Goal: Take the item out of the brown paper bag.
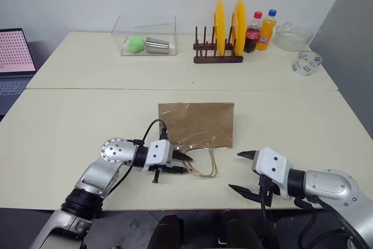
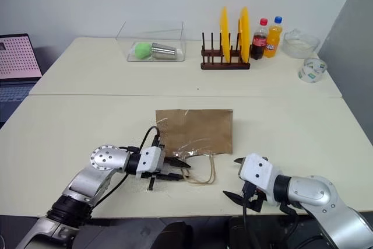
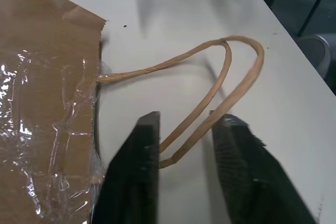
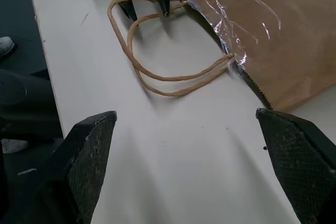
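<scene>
Brown paper bag [image 1: 197,123] lies flat on the near table [image 1: 70,144], mouth edge toward the robot, w/ crinkled clear tape [image 3: 31,145] along that edge. Two cord handles [image 1: 204,164] trail off the mouth onto the tabletop. The item isn't visible, so can't tell where it sits.

Left gripper [image 1: 179,163] is low at the bag's near-left corner, pointing across toward the handles. Its fingers [image 3: 134,177] are partly apart, one cord loop running btwn them; the cord touches the inner face of one finger, not pinched, so nothing is gripped.

Right gripper [image 1: 243,172] hovers just off the near-right corner of the bag, aimed at the handles, fingers spread wide and empty, clear of bag and cords.

On the far table: clear box [image 1: 145,36] w/ green ball [image 1: 136,44] and metal cup [image 1: 157,45], rack w/ two yellow plates [image 1: 228,27], two drink bottles [image 1: 260,30], glass bowl [image 1: 293,36], tape rolls [image 1: 307,62]. Laptop [image 1: 14,62] at far left.
</scene>
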`<action>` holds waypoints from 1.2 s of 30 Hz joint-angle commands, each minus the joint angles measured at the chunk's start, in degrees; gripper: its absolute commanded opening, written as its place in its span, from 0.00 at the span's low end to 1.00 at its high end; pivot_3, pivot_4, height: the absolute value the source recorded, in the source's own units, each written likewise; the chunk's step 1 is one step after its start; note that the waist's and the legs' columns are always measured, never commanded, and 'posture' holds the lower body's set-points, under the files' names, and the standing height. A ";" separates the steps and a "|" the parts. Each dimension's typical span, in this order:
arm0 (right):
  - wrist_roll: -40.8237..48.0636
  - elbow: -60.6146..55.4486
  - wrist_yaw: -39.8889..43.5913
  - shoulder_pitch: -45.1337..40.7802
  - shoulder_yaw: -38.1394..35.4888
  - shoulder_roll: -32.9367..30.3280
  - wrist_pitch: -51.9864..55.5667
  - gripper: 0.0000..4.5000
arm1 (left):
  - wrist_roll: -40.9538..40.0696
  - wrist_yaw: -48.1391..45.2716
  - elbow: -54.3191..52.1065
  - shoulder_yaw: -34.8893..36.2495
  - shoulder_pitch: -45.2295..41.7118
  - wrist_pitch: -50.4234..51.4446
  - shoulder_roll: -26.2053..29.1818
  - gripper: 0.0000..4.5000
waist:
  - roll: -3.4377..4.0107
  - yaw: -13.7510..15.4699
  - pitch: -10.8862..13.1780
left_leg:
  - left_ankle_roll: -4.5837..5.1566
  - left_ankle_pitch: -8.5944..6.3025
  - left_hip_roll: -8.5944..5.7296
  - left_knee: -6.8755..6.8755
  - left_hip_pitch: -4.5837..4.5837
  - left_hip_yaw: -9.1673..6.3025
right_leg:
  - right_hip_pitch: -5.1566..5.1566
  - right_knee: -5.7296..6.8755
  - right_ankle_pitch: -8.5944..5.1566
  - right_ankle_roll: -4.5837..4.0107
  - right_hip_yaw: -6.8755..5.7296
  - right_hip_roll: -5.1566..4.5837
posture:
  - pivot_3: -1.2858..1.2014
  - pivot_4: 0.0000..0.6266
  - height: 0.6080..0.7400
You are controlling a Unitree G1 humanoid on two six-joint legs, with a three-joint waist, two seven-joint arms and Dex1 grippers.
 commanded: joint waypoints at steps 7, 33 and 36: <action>0.03 -0.97 0.47 0.70 0.91 -2.59 -2.35 1.00 | 3.09 1.25 0.48 0.30 1.14 -6.39 -0.35 0.47 | 0.00 0.04 0.00 | 0.00 0.00 0.00 0.00 0.00 -0.01 | 0.00 -0.01 0.00 0.00 -0.01 0.00 | 0.52 0.24 1.00; 0.15 -1.27 0.01 0.25 2.70 -3.39 -2.73 1.00 | -3.40 1.64 -3.55 1.47 -0.80 8.30 -2.15 0.35 | 0.00 0.04 0.00 | 0.00 0.00 0.00 0.01 0.00 -0.01 | 0.02 -0.02 0.00 0.01 -0.02 0.00 | 0.52 0.24 1.00; -0.17 -1.28 -0.20 0.09 3.17 -3.36 -3.08 1.00 | -2.90 1.47 -2.92 1.33 -1.23 8.12 -3.09 0.16 | -0.01 0.02 0.00 | 0.00 0.00 0.00 0.01 0.00 -0.01 | 0.02 -0.03 0.00 0.01 -0.02 0.00 | 0.52 0.24 1.00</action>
